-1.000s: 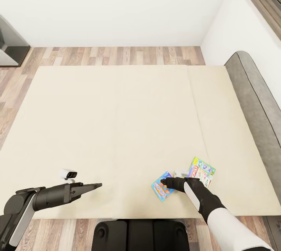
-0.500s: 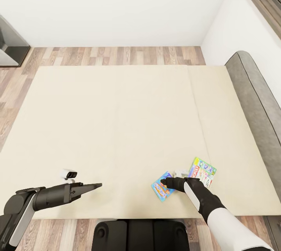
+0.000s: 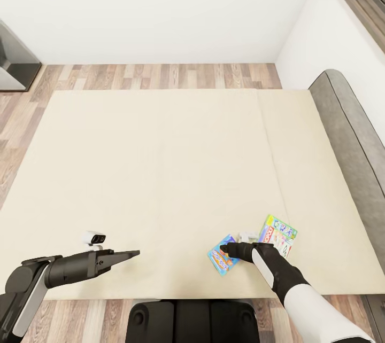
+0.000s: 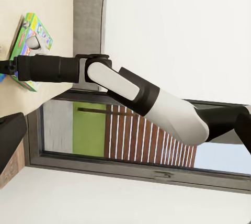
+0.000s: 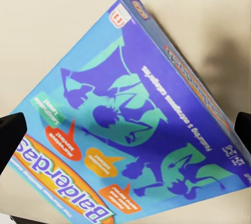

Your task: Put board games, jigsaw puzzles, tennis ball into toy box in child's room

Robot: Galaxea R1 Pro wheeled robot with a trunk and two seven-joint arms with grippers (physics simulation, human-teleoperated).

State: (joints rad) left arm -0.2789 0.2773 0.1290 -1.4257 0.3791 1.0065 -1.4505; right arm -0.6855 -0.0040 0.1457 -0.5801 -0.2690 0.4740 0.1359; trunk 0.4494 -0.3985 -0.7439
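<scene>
Two board games lie near the front right of the cream bed (image 3: 160,172). The blue board game (image 3: 219,262) rests flat on the mattress, and its printed lid (image 5: 136,124) is seen close up in the right wrist view. My right gripper (image 3: 225,251) hovers just over it, open, with its dark fingertips (image 5: 10,132) wide apart on either side of the box. A pale, green-edged board game (image 3: 278,233) with a red banner lies just right of my right wrist, also seen in the left wrist view (image 4: 30,35). My left gripper (image 3: 133,252) hangs over the bed's front left, open and empty.
The grey padded headboard (image 3: 347,129) runs along the bed's right side, with a white wall behind it. Wooden floor (image 3: 160,76) borders the bed's far edge. A dark piece of furniture (image 3: 13,68) stands at the far left. My base (image 3: 192,321) is against the bed's front edge.
The pale board game has shifted very slightly to the right. Both arms and the blue box stay about where they were.
</scene>
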